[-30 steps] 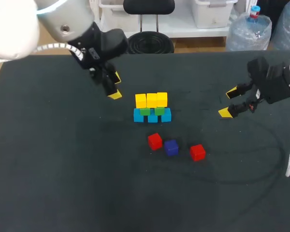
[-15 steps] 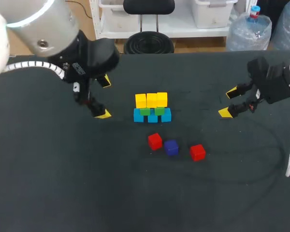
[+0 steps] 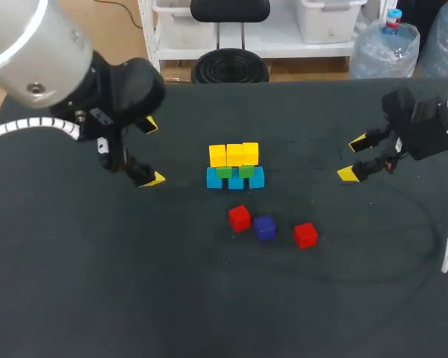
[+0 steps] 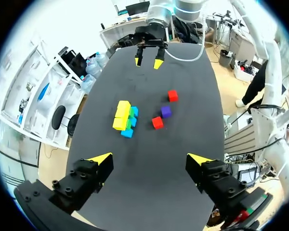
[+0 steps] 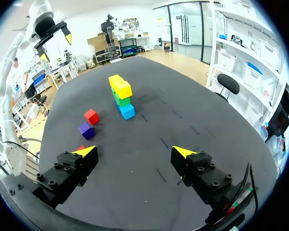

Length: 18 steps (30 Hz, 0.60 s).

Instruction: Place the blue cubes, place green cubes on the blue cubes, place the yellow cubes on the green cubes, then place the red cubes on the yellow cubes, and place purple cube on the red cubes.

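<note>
The left gripper hangs above the table with its fingers spread wide and nothing between them. The right gripper is likewise wide apart and empty, well off on the other side.

Between the two grippers, nearer the left one, stands the stack: a row of three blue cubes on the table, two green cubes on top of them, and three yellow cubes across the green ones.

In the left wrist view the stack lies ahead of the open fingers, with the loose cubes beside it on the bare table and the right gripper far beyond.

One red cube sits closest to the stack, with the purple cube just beside it. The second red cube lies a little apart from the purple one, on the side toward the right gripper.

In the right wrist view this second red cube only just peeps out past the tip of one finger – the rest of it is hidden – while the purple cube and the first red cube lie farther ahead, in front of the stack
</note>
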Available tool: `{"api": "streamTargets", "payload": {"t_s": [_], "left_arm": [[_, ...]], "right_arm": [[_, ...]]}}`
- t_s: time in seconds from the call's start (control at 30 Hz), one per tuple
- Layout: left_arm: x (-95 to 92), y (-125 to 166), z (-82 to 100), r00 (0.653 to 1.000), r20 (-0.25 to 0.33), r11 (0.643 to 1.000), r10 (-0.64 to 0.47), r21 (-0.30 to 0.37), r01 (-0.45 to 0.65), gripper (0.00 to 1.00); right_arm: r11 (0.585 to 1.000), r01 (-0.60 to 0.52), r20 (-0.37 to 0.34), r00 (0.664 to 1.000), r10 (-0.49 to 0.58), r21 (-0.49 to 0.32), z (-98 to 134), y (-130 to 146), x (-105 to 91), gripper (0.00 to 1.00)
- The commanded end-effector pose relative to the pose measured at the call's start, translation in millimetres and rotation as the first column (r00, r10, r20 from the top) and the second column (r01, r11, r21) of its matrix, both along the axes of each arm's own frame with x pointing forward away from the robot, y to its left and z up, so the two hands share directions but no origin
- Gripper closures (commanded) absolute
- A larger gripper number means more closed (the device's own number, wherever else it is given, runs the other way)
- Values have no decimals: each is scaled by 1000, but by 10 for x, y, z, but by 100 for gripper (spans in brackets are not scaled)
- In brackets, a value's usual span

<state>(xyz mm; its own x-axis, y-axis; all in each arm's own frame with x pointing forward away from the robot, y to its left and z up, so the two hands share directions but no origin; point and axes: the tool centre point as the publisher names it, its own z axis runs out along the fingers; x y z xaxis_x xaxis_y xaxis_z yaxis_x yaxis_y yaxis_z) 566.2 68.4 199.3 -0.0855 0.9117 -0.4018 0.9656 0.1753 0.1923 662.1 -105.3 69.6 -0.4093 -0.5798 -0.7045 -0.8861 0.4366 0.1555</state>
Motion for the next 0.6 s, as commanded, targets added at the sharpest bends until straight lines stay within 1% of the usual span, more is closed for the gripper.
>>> {"api": "streamTargets", "payload": {"t_s": [0.03,0.33,0.43,0.5,0.6], "left_arm": [[-60,60,-9,1000,17,1000,-1,-23,2,0],[-60,60,-9,1000,17,1000,-1,-23,2,0],[-60,60,-9,1000,17,1000,-1,-23,2,0],[-60,60,-9,1000,17,1000,-1,-23,2,0],[-60,60,-9,1000,17,1000,-1,-23,2,0]], "right_arm": [[1000,-1,1,1000,1,3,-9,1,6,0],[1000,-1,1,1000,1,3,-9,1,6,0],[996,-79,17,997,80,-36,-58,44,-19,0],[991,-120,9,993,120,-56,-90,67,-56,0],[972,-214,-11,977,214,-95,-152,123,-185,0]]}}
